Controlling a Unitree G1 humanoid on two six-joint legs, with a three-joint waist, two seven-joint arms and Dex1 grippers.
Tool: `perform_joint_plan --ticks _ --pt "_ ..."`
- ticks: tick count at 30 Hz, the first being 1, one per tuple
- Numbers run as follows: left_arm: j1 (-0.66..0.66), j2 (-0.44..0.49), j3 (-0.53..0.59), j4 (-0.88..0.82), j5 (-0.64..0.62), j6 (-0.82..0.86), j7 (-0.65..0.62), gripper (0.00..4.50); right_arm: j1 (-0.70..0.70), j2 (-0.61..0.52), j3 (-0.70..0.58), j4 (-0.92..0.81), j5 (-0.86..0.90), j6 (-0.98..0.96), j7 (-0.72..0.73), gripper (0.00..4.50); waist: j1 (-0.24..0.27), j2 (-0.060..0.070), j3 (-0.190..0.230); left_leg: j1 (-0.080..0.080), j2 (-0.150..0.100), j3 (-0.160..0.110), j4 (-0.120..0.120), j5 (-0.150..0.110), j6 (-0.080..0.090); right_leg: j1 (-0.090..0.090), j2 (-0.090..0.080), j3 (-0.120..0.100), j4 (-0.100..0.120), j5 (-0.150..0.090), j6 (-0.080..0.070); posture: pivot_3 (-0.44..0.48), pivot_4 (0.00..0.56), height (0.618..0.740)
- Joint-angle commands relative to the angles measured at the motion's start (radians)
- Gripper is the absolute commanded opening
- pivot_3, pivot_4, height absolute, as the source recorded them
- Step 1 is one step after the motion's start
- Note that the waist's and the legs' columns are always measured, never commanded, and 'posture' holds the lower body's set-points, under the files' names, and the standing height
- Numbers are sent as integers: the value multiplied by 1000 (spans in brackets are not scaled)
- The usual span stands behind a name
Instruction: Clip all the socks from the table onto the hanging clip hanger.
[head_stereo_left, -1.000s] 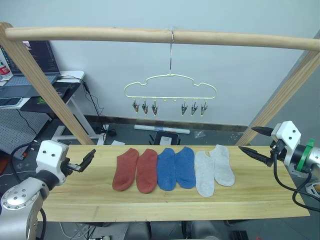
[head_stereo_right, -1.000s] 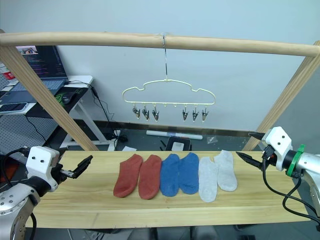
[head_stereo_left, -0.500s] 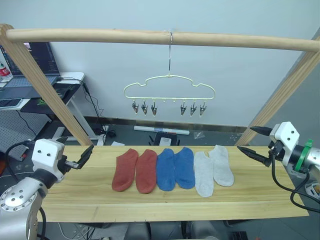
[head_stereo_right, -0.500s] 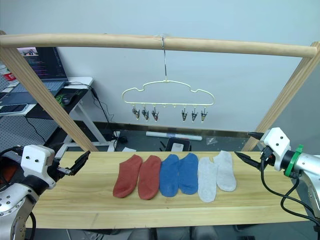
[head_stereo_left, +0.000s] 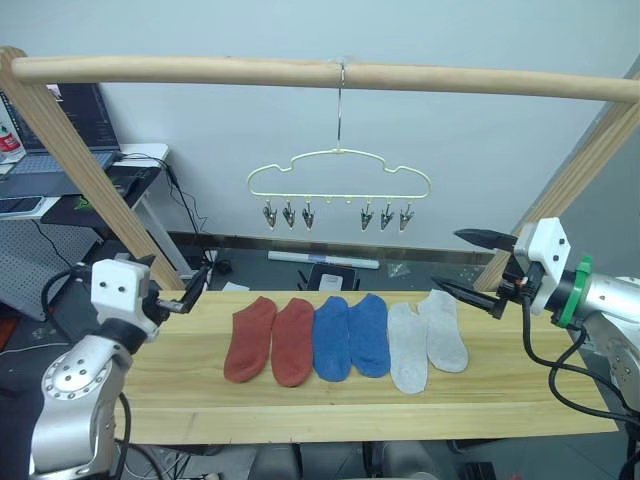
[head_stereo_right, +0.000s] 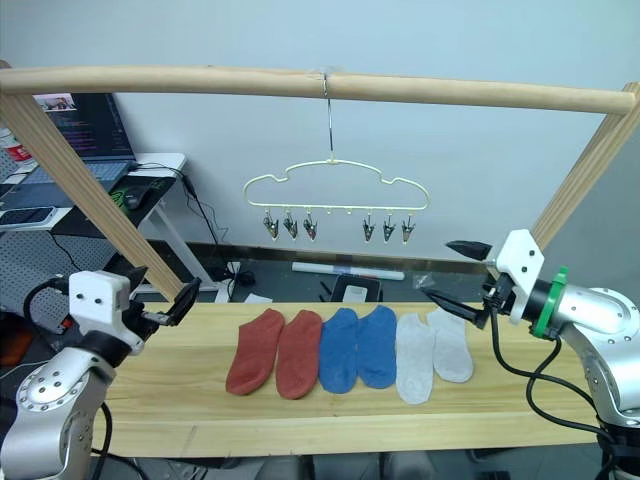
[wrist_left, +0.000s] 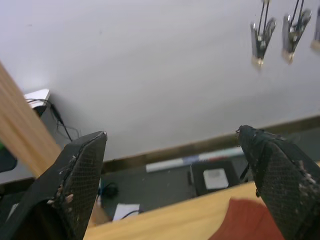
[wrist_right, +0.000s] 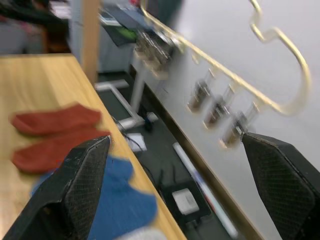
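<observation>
A: While you are holding both arms above the table (head_stereo_left: 180, 390), where are the socks lying?

B: You are looking at six socks (head_stereo_left: 345, 338) lying flat in a row across the middle of the table: two rust-red ones (head_stereo_left: 272, 340) to your left, two blue ones (head_stereo_left: 351, 335) in the centre, two light grey ones (head_stereo_left: 427, 337) to your right. Neighbours are touching or nearly touching.

A: And the clip hanger?

B: The clip hanger (head_stereo_left: 339, 176) is hanging by its hook from the wooden pole (head_stereo_left: 200, 70), above and behind the socks. Its six clips are hanging bare, three on each side.

A: How are your grippers standing?

B: Your left gripper (head_stereo_left: 189, 295) is hovering over the table's left end, fingers spread apart and holding nothing. Your right gripper (head_stereo_left: 466, 265) is hovering just beside the grey socks, fingers wide apart and clamping nothing.

A: Any writing you can read?

B: A laptop (head_stereo_right: 70, 125) on the desk (head_stereo_right: 150, 165) at far left is showing lines of text, too small to read. No brand is legible on either gripper.
</observation>
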Motion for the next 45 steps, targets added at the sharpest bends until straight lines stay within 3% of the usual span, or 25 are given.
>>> perform_joint_plan --ticks 1,10,17,20,22,38,41,44,45 --pt "-36 -31 -29 -55 3 16 55 4494 -54 10 9 -52 55 53 -27 4370 0 0 1 0 0 0 0 0 0 0 0 0 0 0 0 -78 163 735" --pt "-169 -148 -131 -30 60 21 187 4494 -116 38 35 -79 84 105 -67 4370 -1 1 7 -1 0 0 0 0 0 0 1 0 -1 2 -3 -96 170 735" --pt "-211 -209 -189 23 58 4 189 4494 -116 36 38 -102 92 120 -86 4370 -7 2 13 -1 0 -1 0 0 0 0 1 0 -1 1 -2 -124 178 735" --pt "-218 -223 -194 49 53 -13 179 3953 -110 32 33 -113 97 127 -94 4500 -18 2 15 -1 0 -1 0 0 0 0 2 0 -1 0 0 -139 183 735" --pt "-227 -231 -200 67 54 -19 172 3364 -104 29 28 -123 101 134 -100 4500 -25 3 16 -1 0 -1 0 0 0 0 2 0 -1 0 0 -144 185 735" --pt "-340 -272 -211 212 31 -60 160 3364 -107 28 16 -181 140 179 -156 4500 -41 1 42 -3 0 -2 -1 0 0 -1 2 0 -3 0 0 -180 207 735" --pt "-342 -266 -209 229 35 -73 156 2795 -100 27 13 -188 142 182 -163 4500 -50 1 45 -4 0 -2 -1 0 0 -1 2 0 -4 0 0 -184 209 735" --pt "-350 -263 -212 243 43 -79 155 1939 -93 27 11 -194 144 185 -168 4500 -55 0 51 -4 0 -2 -1 0 0 -1 1 0 -4 0 0 -187 210 735" --pt "-358 -262 -214 251 46 -79 156 1939 -91 27 11 -196 144 186 -169 4500 -55 0 52 -3 0 -2 -1 0 0 -1 1 0 -4 0 0 -189 211 735"
